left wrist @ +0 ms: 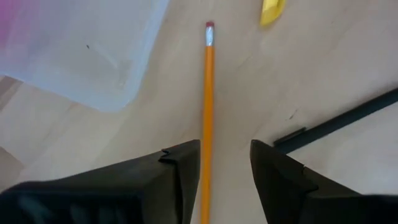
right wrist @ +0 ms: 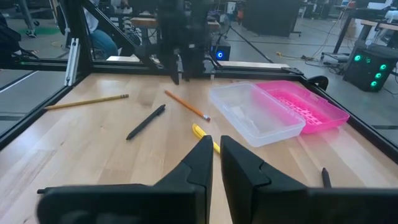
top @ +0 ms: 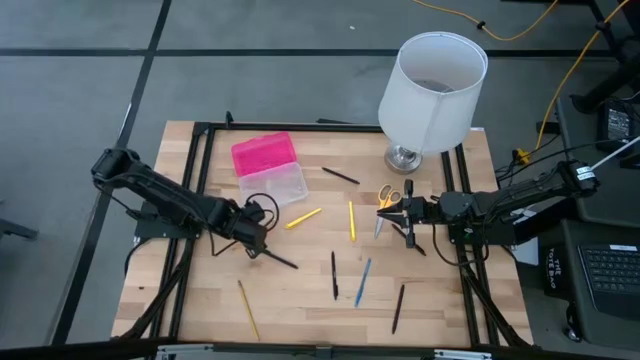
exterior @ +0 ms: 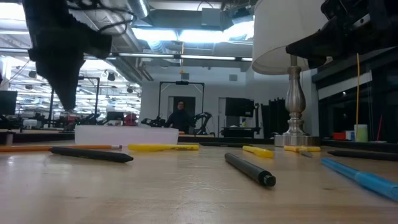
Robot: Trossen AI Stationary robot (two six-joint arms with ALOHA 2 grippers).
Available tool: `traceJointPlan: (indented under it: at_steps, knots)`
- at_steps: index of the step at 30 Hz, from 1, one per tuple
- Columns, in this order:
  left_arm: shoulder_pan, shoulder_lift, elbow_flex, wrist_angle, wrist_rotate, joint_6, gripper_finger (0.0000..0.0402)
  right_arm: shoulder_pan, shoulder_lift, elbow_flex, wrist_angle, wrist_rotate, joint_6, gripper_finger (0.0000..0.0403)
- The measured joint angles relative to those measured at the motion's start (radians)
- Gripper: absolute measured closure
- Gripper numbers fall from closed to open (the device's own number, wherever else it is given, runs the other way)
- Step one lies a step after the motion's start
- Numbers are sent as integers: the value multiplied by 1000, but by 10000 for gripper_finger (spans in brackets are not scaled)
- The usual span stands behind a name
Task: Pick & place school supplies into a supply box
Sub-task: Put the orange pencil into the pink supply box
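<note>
The supply box lies open on the table's far left part, its pink lid (top: 263, 153) beside its clear base (top: 277, 185). My left gripper (left wrist: 225, 171) is open, low over the table just near of the base. Its fingers stand on either side of an orange pencil (left wrist: 208, 106), which lies flat with its eraser end toward the box. My right gripper (right wrist: 216, 155) is shut, holds nothing, and hovers right of centre near the scissors (top: 388, 193). Pens and pencils lie scattered, among them a yellow one (top: 303, 217), a black one (top: 334, 275) and a blue one (top: 362, 282). My left gripper comes at the orange pencil from above, its fingers along the pencil's length. The pencil's pointed half (left wrist: 205, 180) runs close against one finger (left wrist: 183, 177). I cannot tell whether they touch. The pencil lies flat on the table.
A large white lamp (top: 432, 90) stands at the table's far right corner, just beyond my right gripper. A black pen (top: 275, 257) lies close to my left gripper on its near side. A yellow pencil (top: 248, 308) and a black pen (top: 398, 308) lie near the near edge.
</note>
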Motion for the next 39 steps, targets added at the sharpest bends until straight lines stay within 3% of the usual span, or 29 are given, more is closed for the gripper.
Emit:
traceJointPlan:
  at_steps: [8, 22, 27, 39]
  knots:
    - [1, 113, 0, -9, 65, 38, 268, 0, 0, 0, 0, 0, 1, 366]
    - [45, 169, -3, 2, 22, 101, 268, 0, 0, 0, 0, 0, 0, 366]
    - [68, 180, -37, 68, 84, 121, 267, 0, 0, 0, -2, 0, 0, 366]
    - [66, 178, -79, 120, 106, 121, 267, 0, 0, 0, -5, 0, -2, 366]
